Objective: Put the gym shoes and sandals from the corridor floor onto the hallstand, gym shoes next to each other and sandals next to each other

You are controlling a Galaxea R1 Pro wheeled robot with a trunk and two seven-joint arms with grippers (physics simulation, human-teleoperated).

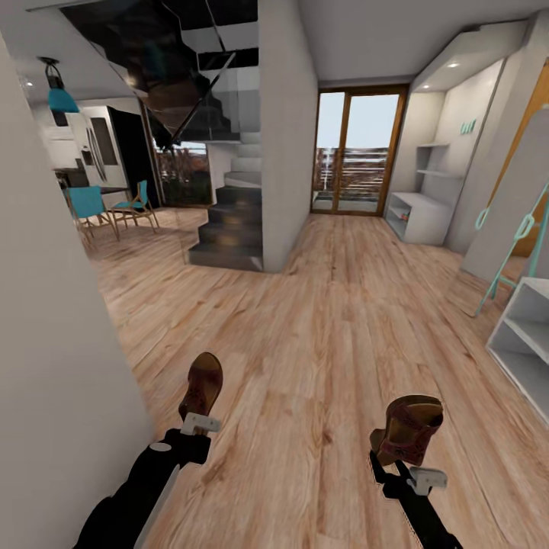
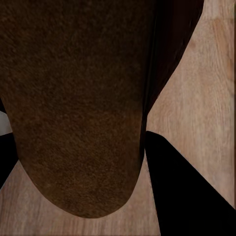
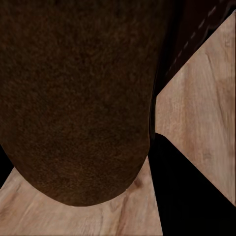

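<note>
- Sandals: the left sandal (image 1: pixel 203 387) sits at the lower left of the head view, clamped at its heel end by the left gripper (image 1: pixel 200 422), toe pointing away over the wood floor (image 1: pixel 335 320).
- The right sandal (image 1: pixel 408 428) is at the lower right of the same view, grasped by the right gripper (image 1: pixel 418 476) and tilted so its patterned reddish strap faces the camera.
- Both pairs of jaws are clenched on their sandals, and both sandals are held up off the planks.
- From the left wrist camera, a dark brown sole (image 2: pixel 73 108) takes up most of the frame, with a black finger (image 2: pixel 187 191) beside it and floor planks beyond.
- The right wrist camera gives much the same: a brown sole (image 3: pixel 73 103), a black finger (image 3: pixel 191 196) and planks.
- The pale shoe rack (image 1: pixel 418 215) stands far off at the upper right, beside the glass door (image 1: pixel 358 152); its low shelf holds a small reddish-orange thing and the two wall shelves above look bare, though too small to be sure.
- Small teal letters (image 1: pixel 467 126) hang on the wall above it.
- A second white shelf unit (image 1: pixel 526 335) shows at the right edge, its open compartments empty as far as visible.
- A dark staircase (image 1: pixel 229 221) rises at centre left, with teal chairs (image 1: pixel 91 207) beyond.
</note>
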